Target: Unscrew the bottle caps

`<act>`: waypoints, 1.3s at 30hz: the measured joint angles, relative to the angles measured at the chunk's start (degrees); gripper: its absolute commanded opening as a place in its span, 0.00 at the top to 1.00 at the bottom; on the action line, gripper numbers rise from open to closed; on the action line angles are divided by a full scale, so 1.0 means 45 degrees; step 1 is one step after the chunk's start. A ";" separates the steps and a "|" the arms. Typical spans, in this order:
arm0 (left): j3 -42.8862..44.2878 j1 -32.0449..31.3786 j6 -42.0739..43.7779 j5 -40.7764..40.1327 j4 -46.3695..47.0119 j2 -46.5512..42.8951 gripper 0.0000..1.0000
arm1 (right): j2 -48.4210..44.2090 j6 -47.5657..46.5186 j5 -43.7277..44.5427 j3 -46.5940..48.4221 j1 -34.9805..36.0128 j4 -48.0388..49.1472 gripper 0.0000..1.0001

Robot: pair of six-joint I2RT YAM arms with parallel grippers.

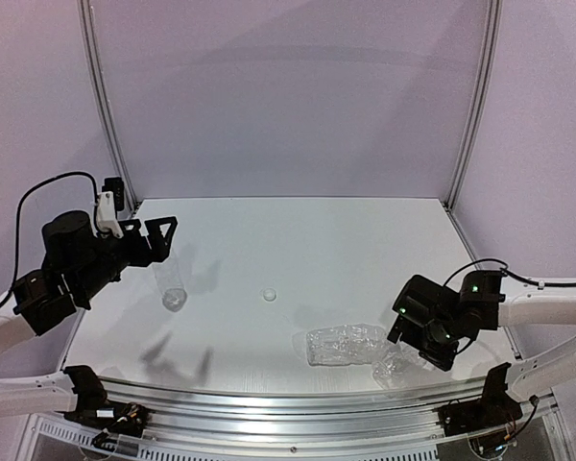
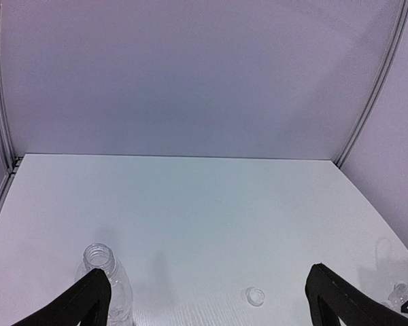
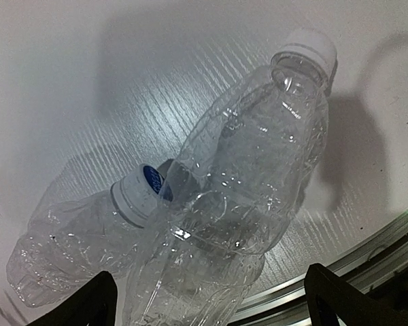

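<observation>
Clear crinkled plastic is filling your right wrist view. Two capped bottles are lying on their sides at the near right of the white worktop point(image 1: 365, 240), directly beneath the right jaws, which are standing wide and holding nothing. The upper bottle point(image 3: 245, 204) is running lengthwise from between the fingertips point(image 3: 88, 305) up and away to the right, ending in its white cap point(image 3: 306, 46). It is lying beside the second bottle point(image 3: 68, 251), whose cap point(image 3: 137, 193) is pressing against its side.

Your right arm point(image 1: 442, 322) is crouching low over them with its wrist pitching down, so it is much the nearer arm. Your left arm point(image 1: 77, 259) is sitting well apart, its jaws equally wide and empty above a standing, uncapped bottle point(image 1: 173, 285). One loose cap point(image 1: 269, 295) is resting mid-worktop.
</observation>
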 measured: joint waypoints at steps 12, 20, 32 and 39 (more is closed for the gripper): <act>0.0015 0.0000 -0.0112 0.0238 -0.0097 -0.0039 0.01 | 0.0597 0.0214 -0.0811 -0.1457 -0.0345 0.2414 0.29; 0.0136 0.0000 -0.0102 0.0253 -0.0107 0.0112 0.01 | -0.0010 0.0194 -0.0583 -0.1520 -0.0364 0.2249 0.41; 0.0364 0.0000 -0.0044 0.0651 -0.0291 -0.0083 0.01 | -0.2171 -0.6212 0.0447 -0.0583 -0.0389 0.4449 0.50; 0.0724 0.0000 0.0019 0.1438 -0.0481 -0.0325 0.01 | -0.1957 -1.1205 -0.0646 -0.0160 -0.0389 0.7864 0.55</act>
